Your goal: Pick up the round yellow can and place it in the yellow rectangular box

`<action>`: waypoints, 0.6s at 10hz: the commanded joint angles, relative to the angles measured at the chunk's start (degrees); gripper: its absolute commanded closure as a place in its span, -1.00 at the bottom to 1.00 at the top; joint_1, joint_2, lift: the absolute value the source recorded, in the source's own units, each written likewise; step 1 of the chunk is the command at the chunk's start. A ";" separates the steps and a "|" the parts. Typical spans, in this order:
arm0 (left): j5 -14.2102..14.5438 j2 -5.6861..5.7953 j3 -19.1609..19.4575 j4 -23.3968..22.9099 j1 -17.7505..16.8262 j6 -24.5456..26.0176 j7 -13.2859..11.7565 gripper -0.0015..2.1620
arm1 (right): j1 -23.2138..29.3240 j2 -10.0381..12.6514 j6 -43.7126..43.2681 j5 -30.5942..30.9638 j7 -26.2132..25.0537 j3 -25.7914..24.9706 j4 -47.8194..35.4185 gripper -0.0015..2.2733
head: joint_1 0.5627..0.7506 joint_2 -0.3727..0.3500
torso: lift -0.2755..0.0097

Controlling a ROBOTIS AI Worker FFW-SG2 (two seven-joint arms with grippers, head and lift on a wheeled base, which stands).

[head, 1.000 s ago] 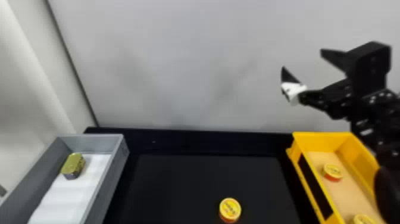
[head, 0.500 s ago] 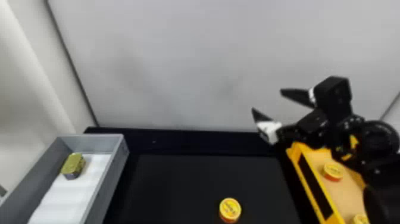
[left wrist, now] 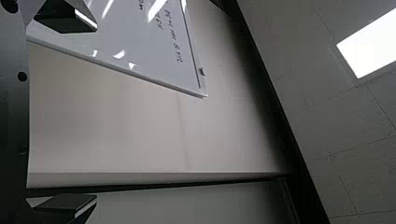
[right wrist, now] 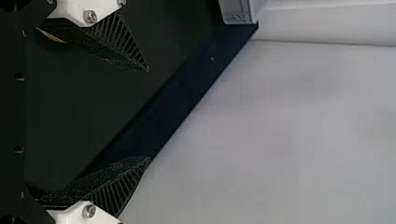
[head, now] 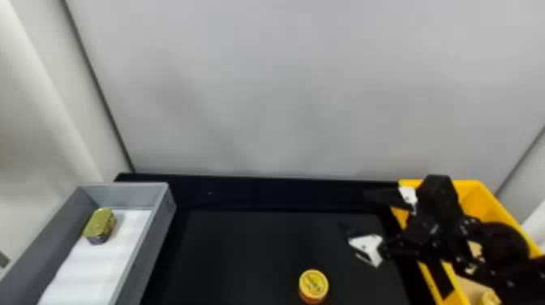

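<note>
We see the round yellow can [head: 314,285] on the black table [head: 251,251], near and slightly right of centre. Farther right, our right gripper [head: 352,208] hangs above the table, fingers wide apart, its arm over the yellow box [head: 499,211]. At left, a gray box [head: 159,227] holds a gold tin [head: 99,225]. Our left gripper [left wrist: 97,114] is spread wide.

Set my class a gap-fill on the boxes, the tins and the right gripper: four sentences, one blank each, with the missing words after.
1. The gold tin lies in the ____ box.
2. The yellow box is on the robot's ____ side.
3. Between the two boxes, a round can sits on a ____ surface.
4. The right gripper is not shut but ____.

Missing words: gray; right; black; open.
</note>
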 commanded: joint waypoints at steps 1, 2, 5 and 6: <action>0.05 0.61 -0.17 0.01 -0.02 0.15 0.23 -0.99 | 1.95 -1.75 1.23 0.23 0.69 1.77 0.59 -0.89 | -0.29 0.07 | 0.55; -0.13 0.70 -0.17 0.01 -0.02 0.33 0.23 -0.99 | 2.75 -1.83 1.94 0.23 0.78 2.56 1.20 -0.89 | -0.29 0.07 | 0.55; -0.39 1.05 -0.26 -0.07 -0.11 0.50 0.40 -0.99 | 4.68 -2.27 5.72 0.14 0.96 3.62 3.75 -0.89 | -0.29 0.07 | 0.55; -0.39 1.14 -0.17 0.01 -0.11 0.59 0.40 -0.99 | 4.94 -2.01 6.16 0.76 1.92 4.06 5.25 -0.87 | -0.29 0.07 | 0.55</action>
